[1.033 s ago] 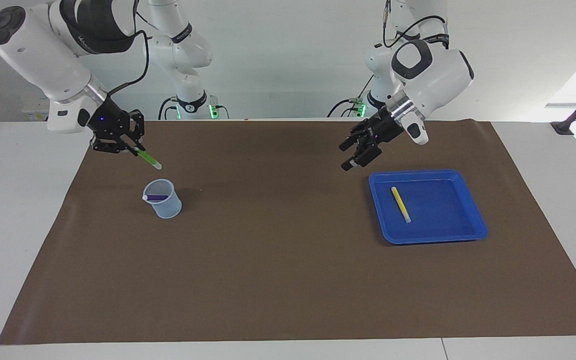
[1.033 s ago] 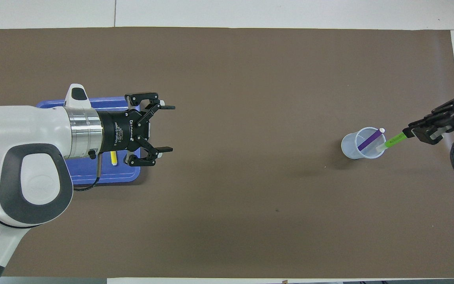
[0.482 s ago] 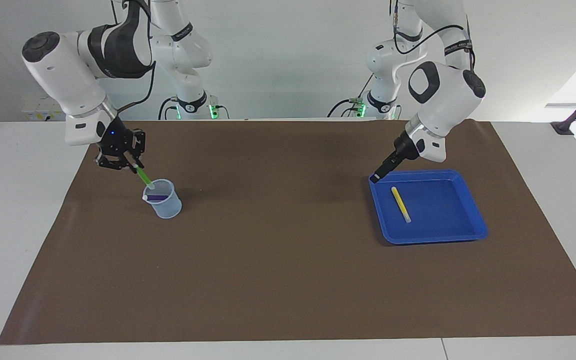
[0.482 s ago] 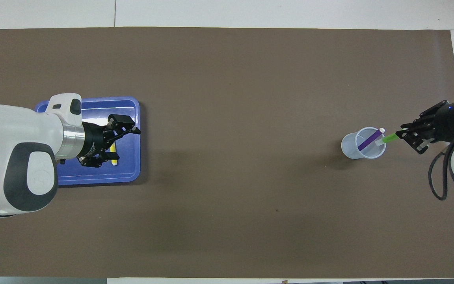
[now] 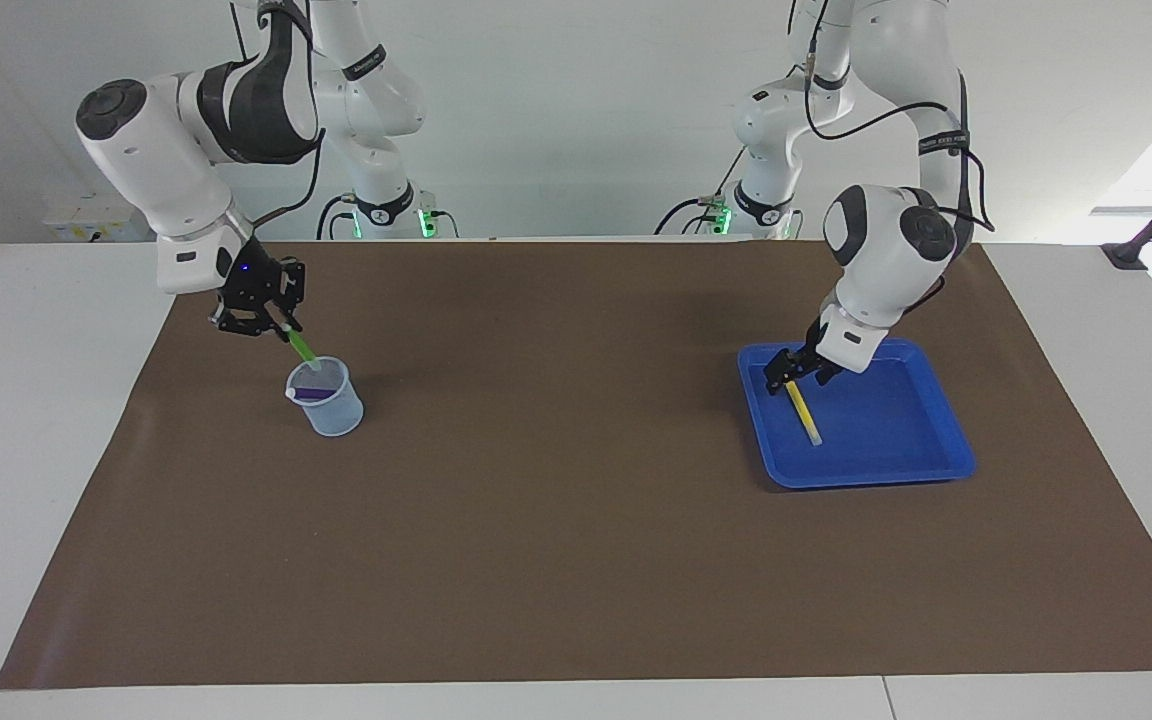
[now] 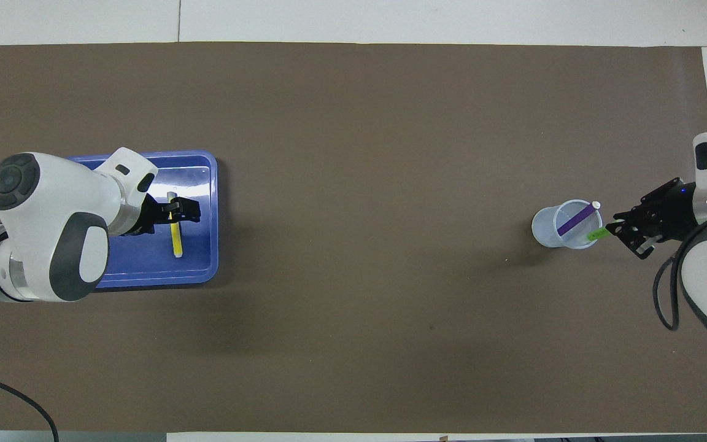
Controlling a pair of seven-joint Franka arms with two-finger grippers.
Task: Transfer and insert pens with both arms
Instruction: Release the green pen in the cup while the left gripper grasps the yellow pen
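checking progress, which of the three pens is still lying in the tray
The yellow pen: it lies flat in the blue tray. The purple pen already leans inside the cup, and the green pen is held over that cup.

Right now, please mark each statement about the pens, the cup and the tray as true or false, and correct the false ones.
1. The purple pen lies in the tray. False: it leans inside the clear cup.
2. The right end effector is shut on the green pen, whose lower end dips into the cup. True.
3. The yellow pen stands in the cup. False: it lies flat in the blue tray.
4. The left end effector is open, low over the yellow pen's end nearer the robots. True.
5. The cup lies tipped over. False: it stands upright on the brown mat.
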